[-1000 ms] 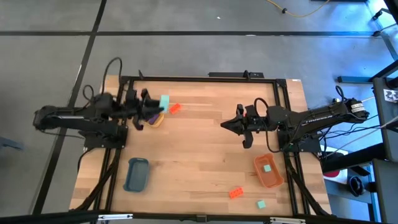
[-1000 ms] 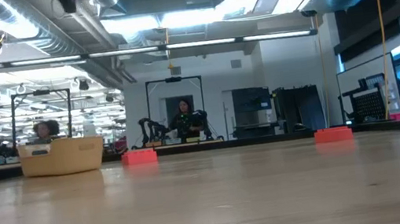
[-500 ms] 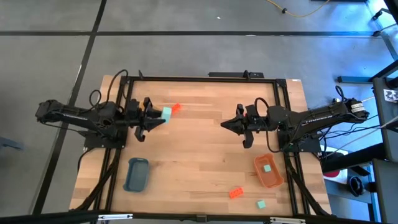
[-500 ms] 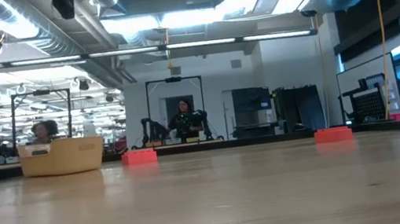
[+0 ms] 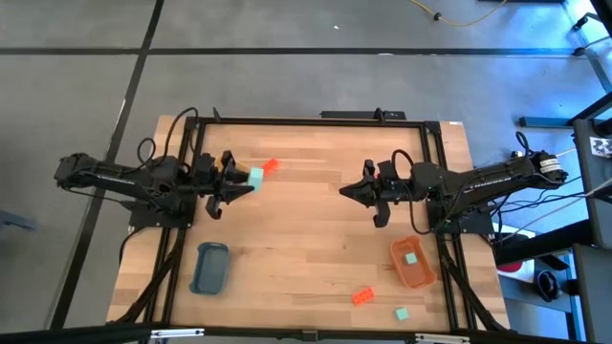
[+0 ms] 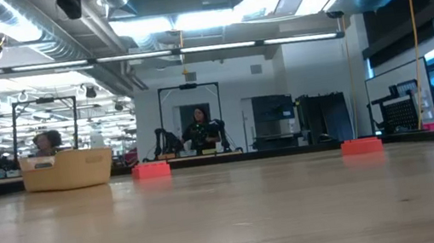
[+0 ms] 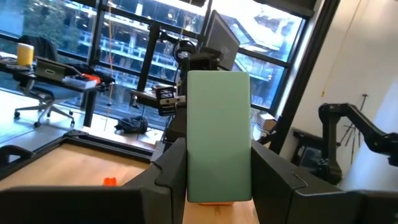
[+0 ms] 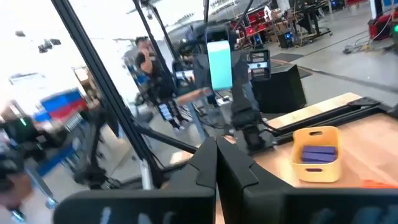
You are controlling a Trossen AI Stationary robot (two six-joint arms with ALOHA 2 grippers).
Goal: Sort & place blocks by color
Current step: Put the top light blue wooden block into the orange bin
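Seen from overhead, a wooden table (image 5: 306, 239) filled the middle of the frame, with a dark arm reaching in from each side. The left gripper (image 5: 247, 179), at centre-left of the high view, was clamped on a mint-teal block (image 5: 255, 176); its wrist camera showed that block (image 7: 218, 137) standing upright between the two dark fingers (image 7: 171, 168). Just to the upper right of the held block lay an orange-red brick (image 5: 269, 166) on the wood.

The right gripper (image 5: 345, 190) hovered right of centre, its fingers pressed together and holding nothing.

In the lower left of the high view sat a blue tray (image 5: 209, 267). In the lower right sat an orange tray (image 5: 422, 275) with a teal block (image 5: 412, 258) inside. Below it, near the bottom edge, lay another orange-red brick (image 5: 362, 296) and a second loose teal block (image 5: 403, 313).

The right wrist view showed a yellow tray (image 8: 318, 154) holding purple blocks (image 8: 319, 152), beside the left arm's base.
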